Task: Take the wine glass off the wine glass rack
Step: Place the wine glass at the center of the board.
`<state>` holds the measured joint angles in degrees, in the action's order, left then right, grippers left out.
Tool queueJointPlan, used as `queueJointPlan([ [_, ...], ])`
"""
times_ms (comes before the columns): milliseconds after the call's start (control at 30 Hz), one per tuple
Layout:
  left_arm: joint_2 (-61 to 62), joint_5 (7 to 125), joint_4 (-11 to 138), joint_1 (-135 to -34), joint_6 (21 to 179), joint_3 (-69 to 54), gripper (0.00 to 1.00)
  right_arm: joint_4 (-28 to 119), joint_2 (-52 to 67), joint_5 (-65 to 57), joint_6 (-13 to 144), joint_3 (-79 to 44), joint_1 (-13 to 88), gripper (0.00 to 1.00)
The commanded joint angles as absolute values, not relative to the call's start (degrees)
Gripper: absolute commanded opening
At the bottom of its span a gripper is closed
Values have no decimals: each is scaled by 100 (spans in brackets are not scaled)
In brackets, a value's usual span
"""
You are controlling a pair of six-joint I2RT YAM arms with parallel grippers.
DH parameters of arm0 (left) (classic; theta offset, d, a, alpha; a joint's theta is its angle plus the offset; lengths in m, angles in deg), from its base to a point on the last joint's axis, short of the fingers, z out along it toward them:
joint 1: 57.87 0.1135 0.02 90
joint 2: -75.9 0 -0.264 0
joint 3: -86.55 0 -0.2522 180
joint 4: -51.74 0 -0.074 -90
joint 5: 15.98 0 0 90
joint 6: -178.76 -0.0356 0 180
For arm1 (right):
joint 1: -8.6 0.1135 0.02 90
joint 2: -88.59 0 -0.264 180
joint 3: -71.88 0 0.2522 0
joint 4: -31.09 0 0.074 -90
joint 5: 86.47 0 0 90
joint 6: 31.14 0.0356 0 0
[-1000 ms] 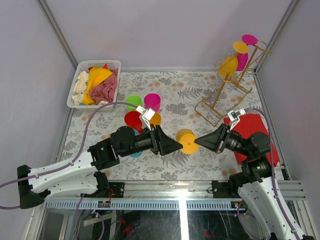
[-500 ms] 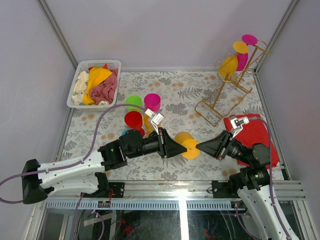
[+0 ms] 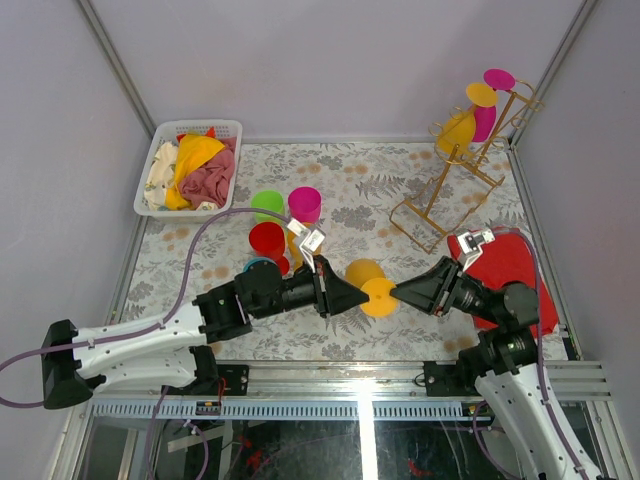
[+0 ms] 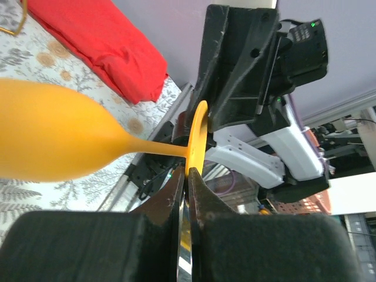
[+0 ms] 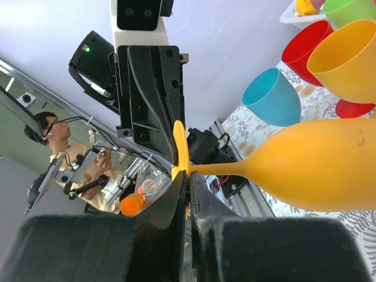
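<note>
An orange wine glass [image 3: 362,273] hangs sideways over the table's near middle, held between my two arms. My left gripper [image 3: 361,294] is shut on one edge of its round foot [image 4: 196,138]; the left wrist view shows the bowl [image 4: 53,132] jutting left. My right gripper [image 3: 396,293] meets the foot from the other side, its jaws opening slightly around the rim [image 5: 181,150]. The gold wire wine glass rack [image 3: 445,195] stands at the far right. A yellow glass [image 3: 458,128] and a magenta glass [image 3: 485,115] hang on it.
Green [image 3: 267,205], magenta [image 3: 304,203], red [image 3: 267,240] and blue [image 3: 258,265] glasses stand in a cluster left of centre, just behind my left arm. A red cloth [image 3: 510,260] lies under my right arm. A white basket [image 3: 160,150] of cloths sits far left.
My left gripper has reached in and closed on the glass's foot. The glass and both arms have drifted slightly nearer.
</note>
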<state>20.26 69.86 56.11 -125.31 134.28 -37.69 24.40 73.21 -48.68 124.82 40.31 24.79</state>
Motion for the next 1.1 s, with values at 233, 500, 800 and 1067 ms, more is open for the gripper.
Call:
queueJointPlan([
  [233,2042,7572,6248,-12468,12117,-2799,0,4132,5850,-5198,10623,2239,2504,66],
  [500,1990,7130,6681,-11800,11821,-2298,0,3015,5138,-5872,10695,1909,2504,67],
  [800,1799,6580,6428,-11348,11840,-2130,0,2333,4549,-6031,10761,1706,2505,70],
  [1067,1951,6532,6435,-11269,11797,-2113,0,2159,4120,-5713,10680,1583,2509,70],
])
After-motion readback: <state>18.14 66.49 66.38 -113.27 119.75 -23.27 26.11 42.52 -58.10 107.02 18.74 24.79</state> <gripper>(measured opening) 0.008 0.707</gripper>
